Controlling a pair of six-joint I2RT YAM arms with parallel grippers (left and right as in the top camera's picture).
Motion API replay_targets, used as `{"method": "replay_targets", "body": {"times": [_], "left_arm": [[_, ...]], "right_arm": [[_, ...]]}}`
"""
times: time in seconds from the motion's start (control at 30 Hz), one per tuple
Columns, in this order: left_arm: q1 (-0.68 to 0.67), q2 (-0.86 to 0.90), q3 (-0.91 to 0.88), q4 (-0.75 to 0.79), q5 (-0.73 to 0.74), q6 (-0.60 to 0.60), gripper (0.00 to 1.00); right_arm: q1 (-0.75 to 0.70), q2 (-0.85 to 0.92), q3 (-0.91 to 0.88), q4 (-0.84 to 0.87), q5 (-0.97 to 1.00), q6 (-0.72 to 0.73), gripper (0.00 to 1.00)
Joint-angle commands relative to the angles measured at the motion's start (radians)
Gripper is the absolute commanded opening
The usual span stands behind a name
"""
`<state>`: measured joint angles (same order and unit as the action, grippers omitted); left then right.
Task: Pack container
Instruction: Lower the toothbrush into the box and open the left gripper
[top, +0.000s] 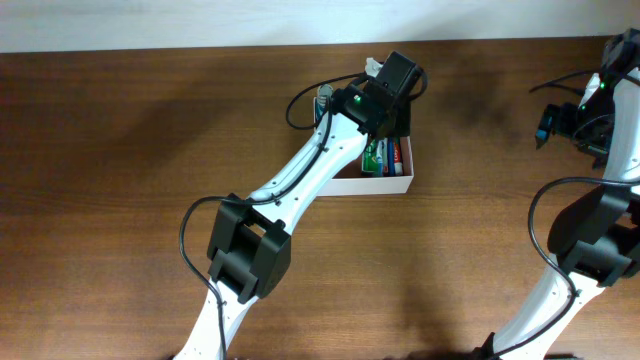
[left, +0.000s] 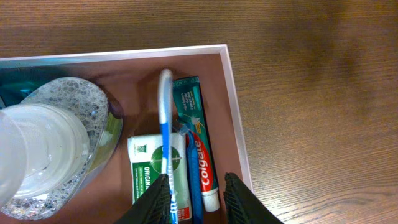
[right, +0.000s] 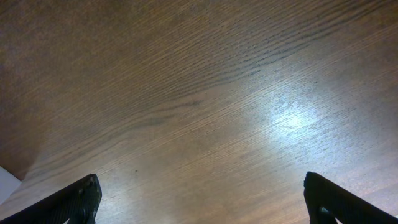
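Placing step: your left gripper (left: 196, 190) hangs, jaws parted, over the toothbrush (left: 165, 118) lying in the container (left: 235, 112) at the table's (right: 186, 93) far middle, and your right gripper (right: 200, 186) is spread empty; next, likely lift straight clear.

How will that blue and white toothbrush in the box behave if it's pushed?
Probably stiff and light: the toothbrush is a thin plastic stick. It lies partly on the green packet, not flat on the box floor, so a push would likely make it pivot or slide. Its smooth handle may be slippery.
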<state>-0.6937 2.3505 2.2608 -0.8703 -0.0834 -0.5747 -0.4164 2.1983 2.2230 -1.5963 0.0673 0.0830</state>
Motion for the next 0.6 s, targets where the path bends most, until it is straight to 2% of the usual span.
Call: {"method": "replay_targets", "body": {"times": [0.0,0.17,0.43,0.57], "left_arm": [[0.000,0.005,0.002,0.003,-0.007,0.039,0.34],[0.000,-0.029,0.053,-0.012,-0.007,0.138,0.53],[0.003,-0.206,0.171,-0.063,-0.012,0.257,0.65],[0.003,-0.338,0.174,-0.103,-0.025,0.351,0.82]], "right_arm": [[0.003,-0.036,-0.005,0.000,0.013,0.011,0.99],[0.003,-0.036,-0.006,0.000,0.013,0.011,0.99],[0.003,-0.036,-0.006,0.000,0.013,0.011,0.99],[0.003,-0.036,-0.006,0.000,0.013,0.011,0.99]]}}
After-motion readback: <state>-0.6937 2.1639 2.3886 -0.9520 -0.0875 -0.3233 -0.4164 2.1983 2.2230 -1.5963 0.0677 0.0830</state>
